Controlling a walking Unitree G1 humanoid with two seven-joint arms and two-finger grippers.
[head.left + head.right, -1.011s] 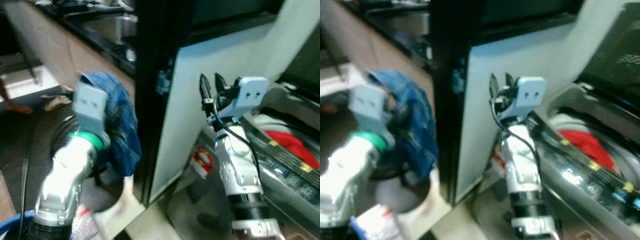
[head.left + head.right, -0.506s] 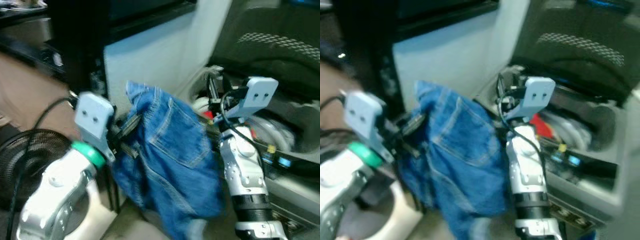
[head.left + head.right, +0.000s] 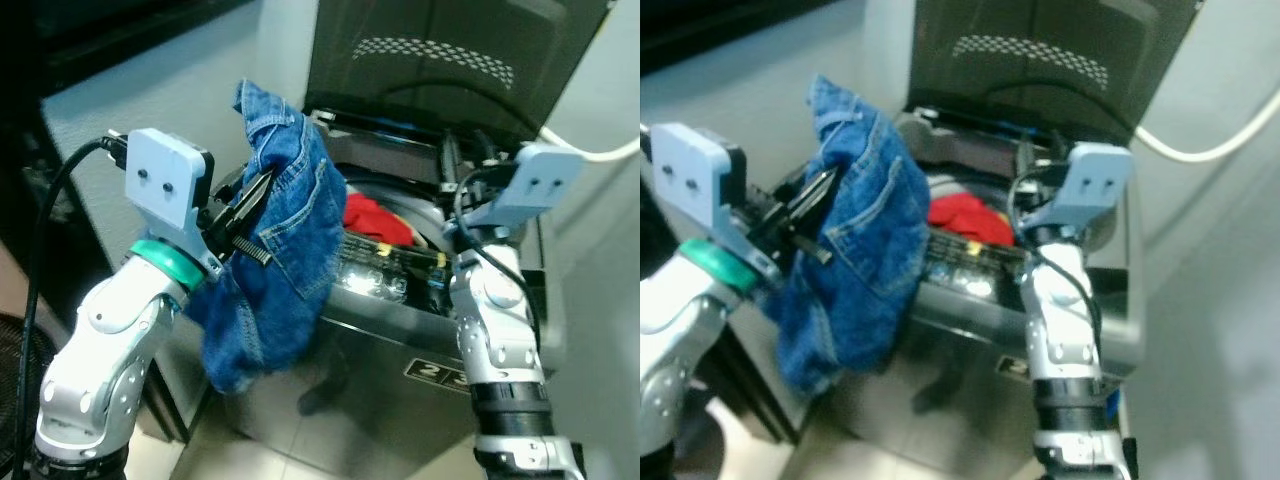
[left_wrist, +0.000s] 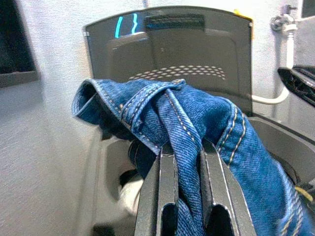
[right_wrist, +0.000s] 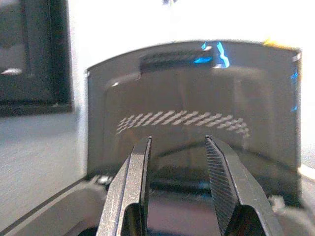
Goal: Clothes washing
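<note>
My left gripper [image 3: 248,208] is shut on a pair of blue jeans [image 3: 288,240], which hang from it over the front left corner of a top-loading washing machine [image 3: 400,380]. In the left wrist view the denim [image 4: 197,113] bunches over and between the two black fingers [image 4: 161,187]. The machine's dark lid [image 3: 450,60] stands open. A red garment [image 3: 378,218] lies in the drum. My right gripper [image 5: 177,140] is open and empty, raised above the machine's right side and pointing at the lid [image 5: 197,98].
A white hose [image 3: 600,152] runs along the wall at the right. A pale wall panel [image 3: 150,90] and a dark cabinet stand left of the machine. A black fan [image 3: 12,360] sits low at the left edge. Tiled floor [image 3: 330,460] lies in front.
The camera has swung right, bringing the washing machine to the centre. The jeans, held low beside my left arm a second ago, now hang by the machine's opening.
</note>
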